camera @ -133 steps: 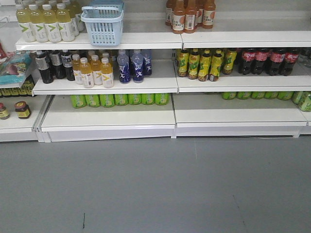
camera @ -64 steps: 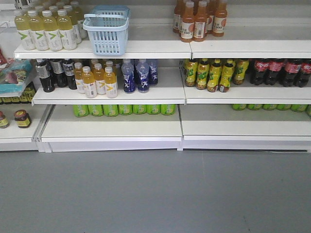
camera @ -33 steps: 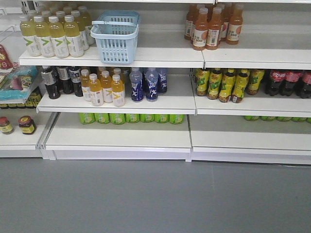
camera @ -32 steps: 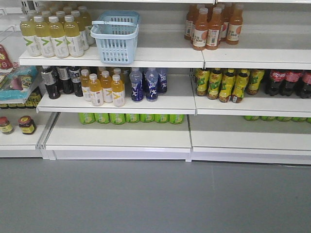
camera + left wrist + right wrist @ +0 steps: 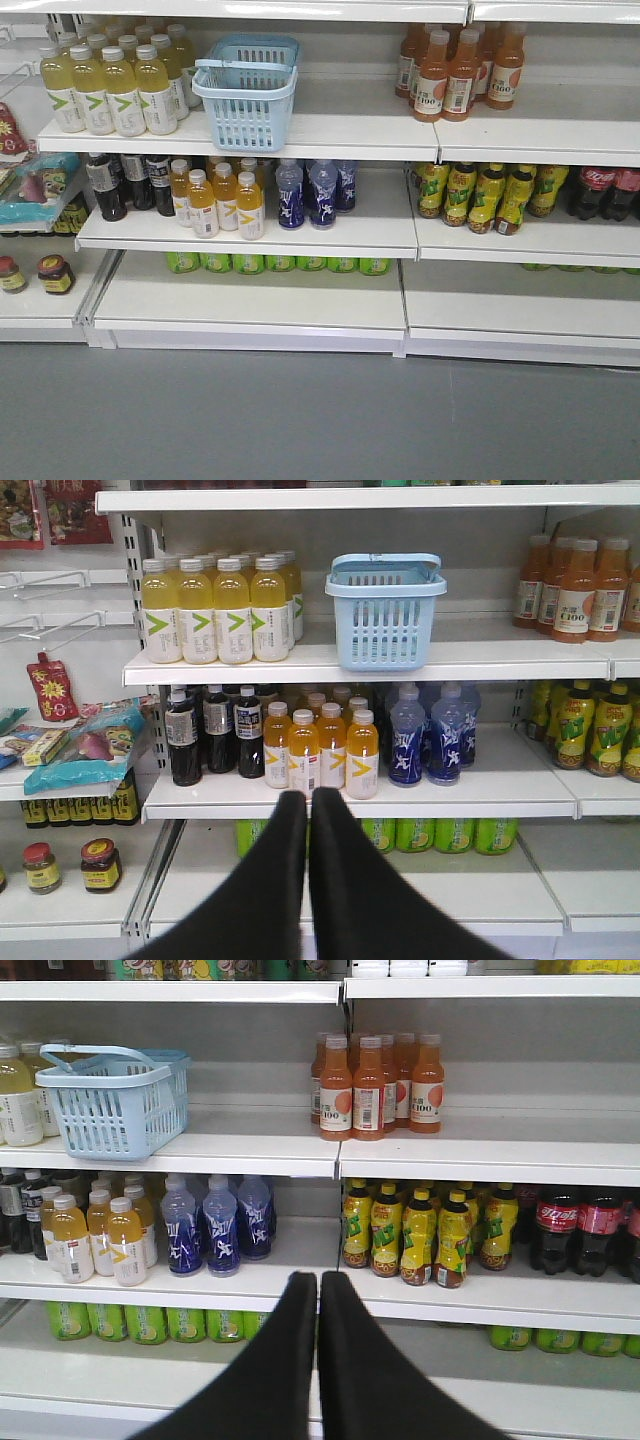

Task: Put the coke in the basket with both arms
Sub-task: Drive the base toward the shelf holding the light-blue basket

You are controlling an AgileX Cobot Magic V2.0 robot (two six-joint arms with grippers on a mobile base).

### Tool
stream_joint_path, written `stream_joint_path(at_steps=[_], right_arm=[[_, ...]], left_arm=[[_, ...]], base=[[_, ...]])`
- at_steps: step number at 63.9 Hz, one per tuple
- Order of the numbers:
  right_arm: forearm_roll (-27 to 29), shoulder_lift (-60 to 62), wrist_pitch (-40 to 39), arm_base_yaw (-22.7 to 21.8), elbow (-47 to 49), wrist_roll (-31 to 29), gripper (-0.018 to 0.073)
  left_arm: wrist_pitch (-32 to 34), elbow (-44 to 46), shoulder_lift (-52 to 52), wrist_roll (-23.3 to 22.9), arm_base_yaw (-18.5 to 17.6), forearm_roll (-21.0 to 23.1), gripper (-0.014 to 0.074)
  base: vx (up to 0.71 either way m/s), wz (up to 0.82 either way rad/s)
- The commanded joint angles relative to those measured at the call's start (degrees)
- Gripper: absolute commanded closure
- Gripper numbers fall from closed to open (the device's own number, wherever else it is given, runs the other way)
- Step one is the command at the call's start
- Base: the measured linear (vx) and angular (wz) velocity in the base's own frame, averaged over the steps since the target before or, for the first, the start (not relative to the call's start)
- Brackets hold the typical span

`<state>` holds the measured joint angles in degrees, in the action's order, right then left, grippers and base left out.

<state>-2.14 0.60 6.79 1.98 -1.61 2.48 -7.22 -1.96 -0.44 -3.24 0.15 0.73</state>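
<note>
Coke (image 5: 558,1222), white script on red, at 3 o'clock of closed right gripper (image 5: 318,1278); left gripper (image 5: 308,795) likewise closed; shelves (image 5: 350,130) nearer than before.

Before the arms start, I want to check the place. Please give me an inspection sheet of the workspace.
Surface: white shelves, stocked with drinks.
Job's things: basket on an upper shelf; coke on the middle shelf, far right.
Clutter: yellow bottles beside the basket; orange bottles further right.
Grippers: left pincer and right pincer shut, holding nothing.
Cables: nothing seen.
Surroundings: grey floor below the shelves.
</note>
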Motion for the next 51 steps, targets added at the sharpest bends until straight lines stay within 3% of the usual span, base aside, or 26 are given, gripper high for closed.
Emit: stream_joint_path(at_steps=[1, 51], right_arm=[[-0.16, 1.05, -4.19, -0.18, -0.62, -0.44, 0.0568], [-0.16, 1.05, -4.19, -0.18, -0.62, -0.44, 0.0568]], left_arm=[[4.0, 0.08, -1.09, -0.36, -0.29, 0.42, 0.0603], [4.0, 0.08, -1.09, -0.36, -0.29, 0.42, 0.0603]], base=[[0.16, 0.0], [0.16, -0.02]])
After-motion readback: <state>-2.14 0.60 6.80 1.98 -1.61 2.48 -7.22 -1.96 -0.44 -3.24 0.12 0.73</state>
